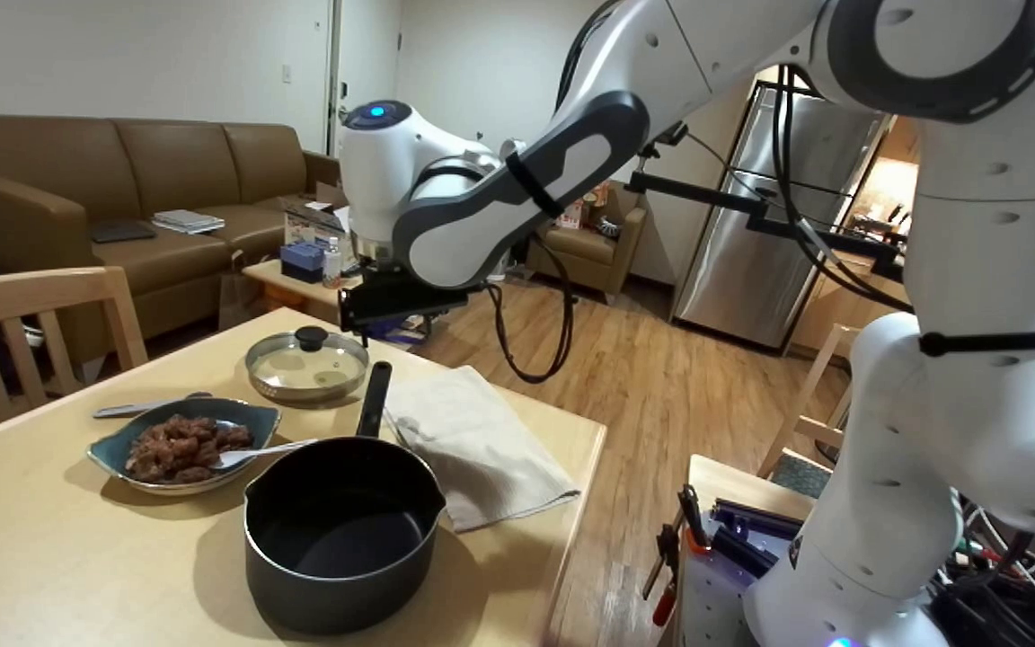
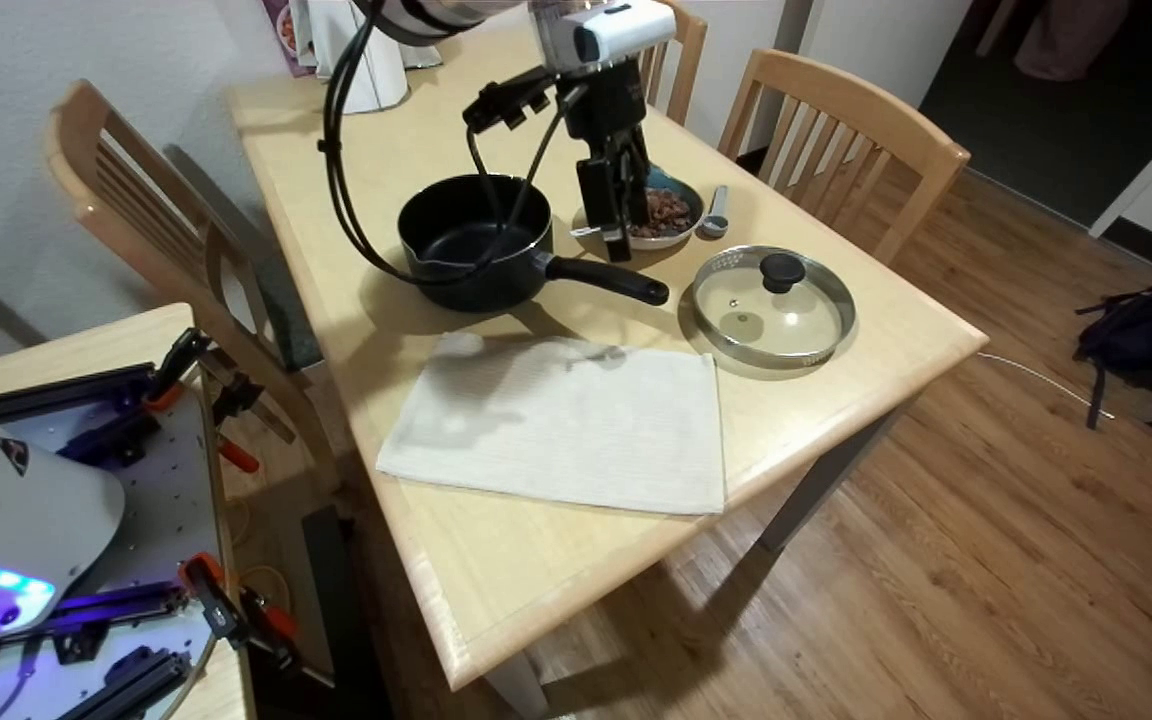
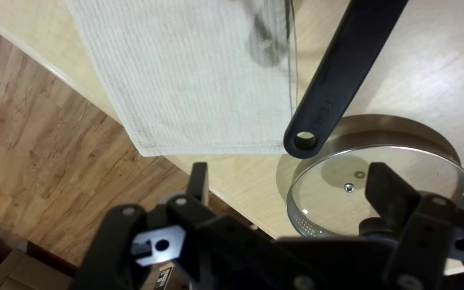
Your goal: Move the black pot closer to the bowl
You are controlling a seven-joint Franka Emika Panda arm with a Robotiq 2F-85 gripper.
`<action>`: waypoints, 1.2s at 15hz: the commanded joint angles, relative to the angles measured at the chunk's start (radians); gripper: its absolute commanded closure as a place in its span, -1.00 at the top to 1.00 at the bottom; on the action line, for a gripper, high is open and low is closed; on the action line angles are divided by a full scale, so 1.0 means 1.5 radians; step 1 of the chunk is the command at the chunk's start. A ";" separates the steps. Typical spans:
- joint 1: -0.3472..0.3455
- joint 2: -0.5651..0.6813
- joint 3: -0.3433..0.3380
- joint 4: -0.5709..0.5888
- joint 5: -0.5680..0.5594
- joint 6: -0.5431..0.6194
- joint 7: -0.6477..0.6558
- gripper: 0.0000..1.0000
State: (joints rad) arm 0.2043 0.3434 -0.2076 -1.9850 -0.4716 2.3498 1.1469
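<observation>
The black pot (image 1: pixel 338 584) stands upright on the table, its long handle (image 1: pixel 375 402) pointing toward the glass lid. The pot also shows in an exterior view (image 2: pixel 481 280). The bowl (image 1: pixel 259 420), a blue dish of brown food with a white spoon in it, stands beside the pot, a small gap apart; it is partly behind the gripper in an exterior view (image 2: pixel 693 197). My gripper (image 2: pixel 626 225) is open and empty, above the table. In the wrist view the fingers (image 3: pixel 286 171) are wide apart, with the handle's end (image 3: pixel 324 108) just ahead of them. The pot's body and the bowl are outside the wrist view.
A glass lid (image 1: pixel 306 368) with a black knob lies near the handle's end, under the right finger in the wrist view (image 3: pixel 328 205). A pale cloth (image 2: pixel 576 430) lies beside the handle. A grey utensil (image 2: pixel 716 212) lies beside the bowl. Chairs (image 2: pixel 836 140) stand around the table.
</observation>
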 commanded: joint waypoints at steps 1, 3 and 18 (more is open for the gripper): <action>-0.030 0.021 0.027 0.030 0.001 0.019 -0.036 1.00; -0.041 0.042 0.037 0.053 0.011 0.048 -0.069 1.00; -0.049 0.112 0.052 0.076 0.202 0.062 -0.157 1.00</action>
State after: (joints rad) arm 0.1061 0.5115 -0.0995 -1.8679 -0.1943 2.4489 0.8550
